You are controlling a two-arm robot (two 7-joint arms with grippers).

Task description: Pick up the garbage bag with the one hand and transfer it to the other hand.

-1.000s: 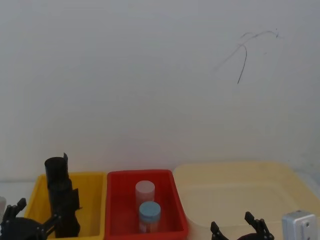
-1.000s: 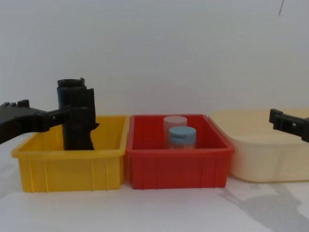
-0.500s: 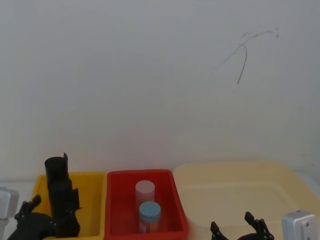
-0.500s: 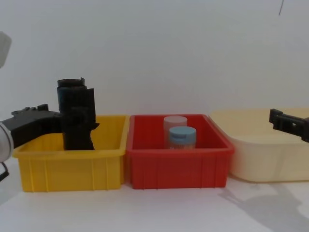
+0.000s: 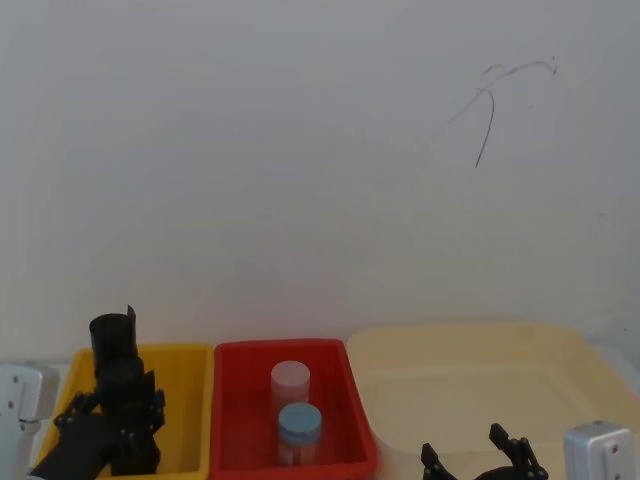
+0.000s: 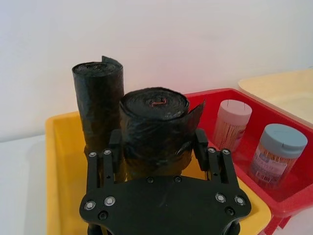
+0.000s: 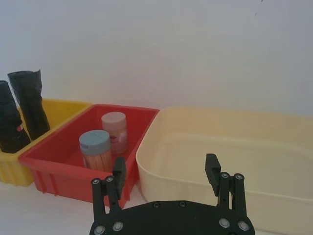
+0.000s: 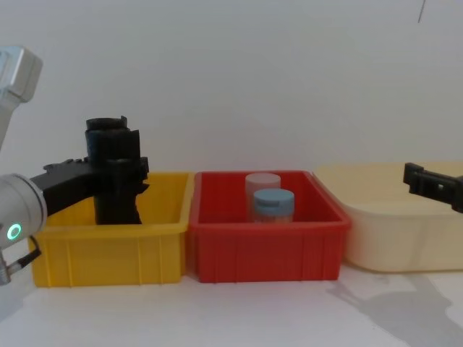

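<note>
Left gripper (image 6: 157, 143) has its two fingers apart, one on each side of the garbage bag (image 6: 154, 115), close against the roll's lumpy sides just under its top. I judge that it is not squeezing yet, since the roll shows no dent. A second ago this gripper was off to the left, short of the roll. It has since pushed in across the yellow bin (image 6: 61, 171) until the roll sits between its fingers. The reach looks finished, so the next step is to close and lift.

The garbage bag stands upright in the yellow bin, its bottom below the rim and roughly half of it above. A slimmer, taller black roll (image 6: 98, 98) stands right against it on the far side, and one finger sits in the narrow space between the two. That roll could be dragged or tipped when the fingers close.

Above the bin the space is open, so a straight lift should clear the rim. The red bin (image 8: 264, 249) touches the yellow one on the right and holds two jars (image 8: 268, 195), both low. The right gripper (image 7: 165, 169) waits with its fingers spread, well apart, at the near edge of the cream tub (image 8: 391, 231). The space between the two arms is free for the handover.
</note>
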